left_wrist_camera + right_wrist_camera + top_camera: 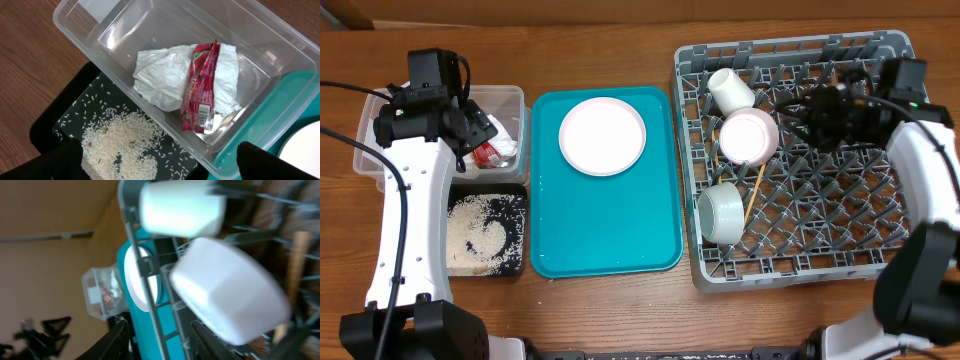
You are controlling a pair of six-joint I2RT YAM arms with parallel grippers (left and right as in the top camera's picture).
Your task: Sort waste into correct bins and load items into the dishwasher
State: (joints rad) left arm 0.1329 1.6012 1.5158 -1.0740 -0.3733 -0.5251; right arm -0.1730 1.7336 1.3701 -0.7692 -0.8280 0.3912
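Note:
In the grey dish rack lie a cream cup, a pale bowl, another bowl and wooden chopsticks. My right gripper hovers just right of the upper bowl, open, with nothing between its fingers. The white plate rests on the teal tray. My left gripper hangs open over the clear tub, which holds the white napkin and the red wrapper. Rice grains lie in the black tray.
The tub and the black tray stand side by side at the table's left edge, with the teal tray between them and the rack. Upright pegs fill the rack's right half. Bare wood runs along the table's front.

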